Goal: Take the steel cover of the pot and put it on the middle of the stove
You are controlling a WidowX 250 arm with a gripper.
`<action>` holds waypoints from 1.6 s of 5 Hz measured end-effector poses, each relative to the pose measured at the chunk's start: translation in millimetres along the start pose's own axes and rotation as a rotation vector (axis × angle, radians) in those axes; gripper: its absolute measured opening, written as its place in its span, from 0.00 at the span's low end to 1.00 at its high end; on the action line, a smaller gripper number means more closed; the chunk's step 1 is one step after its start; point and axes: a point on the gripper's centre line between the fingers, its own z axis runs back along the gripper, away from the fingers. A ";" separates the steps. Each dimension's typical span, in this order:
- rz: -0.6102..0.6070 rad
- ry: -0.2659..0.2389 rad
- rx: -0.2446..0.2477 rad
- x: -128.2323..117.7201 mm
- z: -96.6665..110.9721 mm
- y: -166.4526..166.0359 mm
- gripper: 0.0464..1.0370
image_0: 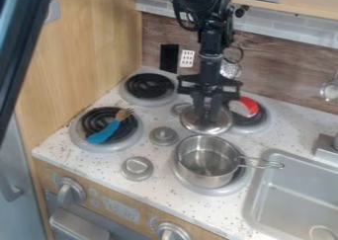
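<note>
1. Gripper [207, 118] points down just behind the pot [204, 160], right over the steel lid [210, 130] – can't tell if it's clamped on it or spread.
2. Lid is just behind the pot, near its rim. Can't tell if it's resting or lifted.
3. Pot sits uncovered on a burner, handle out to its right, toward the sink [255, 200].
4. Red item [249, 105] on the coil burner behind the pot, past the lid and to the right.
5. Round metal knob [163, 136] left of the pot; second knob [137, 168] farther left and nearer the camera.
6. Blue-and-tan utensil [109, 129] lies across a coil, well left of the pot – beyond both knobs.
7. Another coil burner [149, 86] behind and left of the pot.
</note>
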 end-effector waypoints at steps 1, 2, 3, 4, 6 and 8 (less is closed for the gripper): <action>0.008 0.011 0.026 -0.8 -13.1 4.8 0.20; 0.026 -0.019 0.054 5.8 -15.1 8.9 0.20; 0.031 -0.041 0.069 13.2 -21.2 11.0 0.20; 0.038 -0.018 0.086 12.5 -33.8 14.6 0.19; 0.064 -0.029 0.083 14.5 -34.6 21.5 0.19; 0.074 -0.016 0.091 11.8 -36.8 24.9 0.19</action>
